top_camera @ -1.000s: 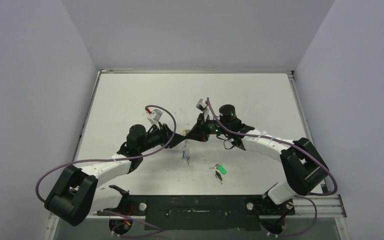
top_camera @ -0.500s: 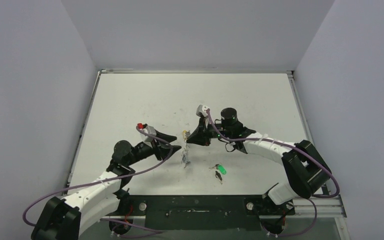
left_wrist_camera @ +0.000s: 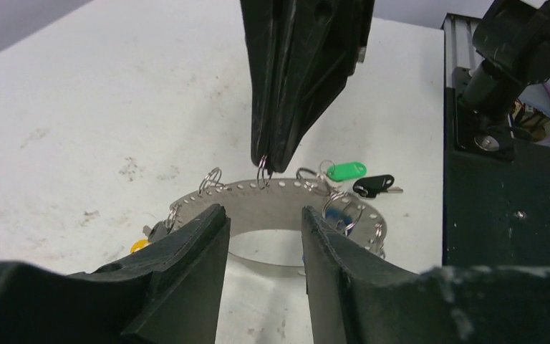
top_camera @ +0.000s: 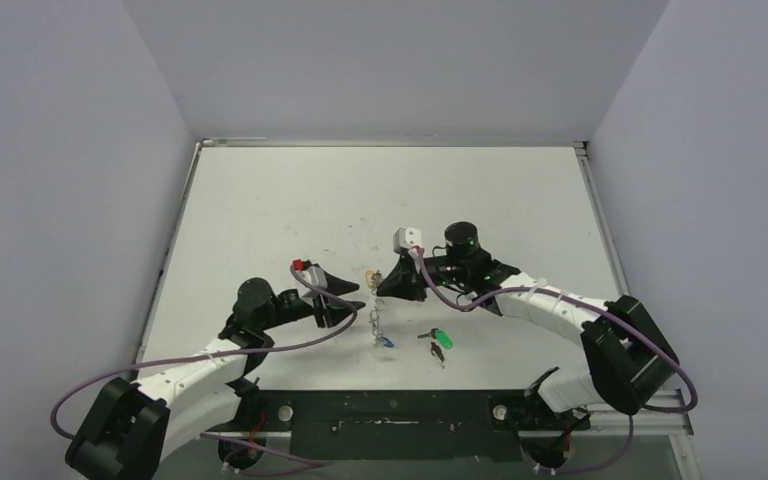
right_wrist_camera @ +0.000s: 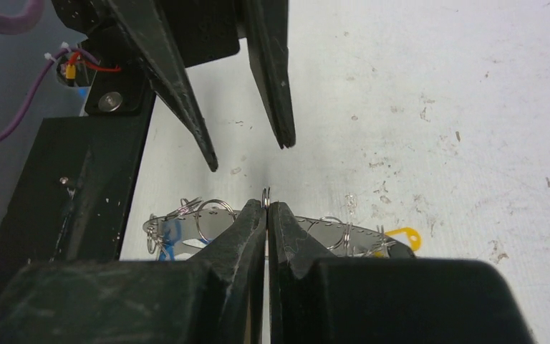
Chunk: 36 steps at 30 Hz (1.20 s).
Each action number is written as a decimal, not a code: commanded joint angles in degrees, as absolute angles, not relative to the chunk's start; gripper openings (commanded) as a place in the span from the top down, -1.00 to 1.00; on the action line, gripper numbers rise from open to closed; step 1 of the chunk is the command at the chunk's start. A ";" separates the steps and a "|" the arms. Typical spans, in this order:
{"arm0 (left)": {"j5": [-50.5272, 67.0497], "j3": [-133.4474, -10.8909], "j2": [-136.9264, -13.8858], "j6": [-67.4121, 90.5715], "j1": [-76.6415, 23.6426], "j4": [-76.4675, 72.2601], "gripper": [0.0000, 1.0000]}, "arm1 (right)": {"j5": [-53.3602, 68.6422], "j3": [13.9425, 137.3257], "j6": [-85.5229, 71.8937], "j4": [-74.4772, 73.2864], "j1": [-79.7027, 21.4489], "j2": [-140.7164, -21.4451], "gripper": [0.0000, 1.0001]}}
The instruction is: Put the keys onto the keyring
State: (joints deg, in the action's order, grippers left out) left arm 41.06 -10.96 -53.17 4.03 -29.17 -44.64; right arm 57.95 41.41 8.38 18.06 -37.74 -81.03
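The keyring [left_wrist_camera: 272, 198] is a curved silvery metal band with holes and small split rings, held up above the table; it also shows in the top view [top_camera: 375, 316]. My right gripper [right_wrist_camera: 267, 208] is shut on one small split ring [right_wrist_camera: 266, 193] at its top edge. My left gripper [left_wrist_camera: 261, 215] is open, its jaws level with the band and just short of it. A yellow tag [right_wrist_camera: 402, 236] and a blue key [top_camera: 386, 341] hang on the band. A green key [left_wrist_camera: 346, 170] and a black key [left_wrist_camera: 372, 185] lie loose on the table.
The black base plate [top_camera: 390, 410] with the arm mounts runs along the near table edge, close in front of the loose keys. Purple cables [top_camera: 160, 355] loop from both arms. Grey walls enclose the table on three sides.
My left arm has shifted slightly toward the near table edge, its open gripper still by the keyring. My right gripper has moved nearer with the keyring, and the blue key hangs from it.
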 commanded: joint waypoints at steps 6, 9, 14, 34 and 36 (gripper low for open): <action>45.48 -14.89 -63.68 7.23 -30.10 -54.19 0.28 | 59.81 40.34 16.13 19.24 -38.84 -76.91 1.00; 45.93 -15.56 -66.51 8.69 -30.60 -57.43 0.30 | 59.71 40.51 16.60 18.75 -39.10 -76.93 1.00; 46.30 -17.23 -70.09 8.88 -32.56 -59.41 0.35 | 59.59 40.93 16.82 18.05 -39.32 -77.16 1.00; 40.70 -16.79 -63.51 1.68 -33.23 -47.10 0.50 | 59.11 41.22 17.58 15.33 -39.46 -76.46 1.00; 39.29 -16.02 -61.53 1.33 -33.22 -45.20 0.51 | 59.11 41.29 17.58 15.36 -39.46 -76.51 1.00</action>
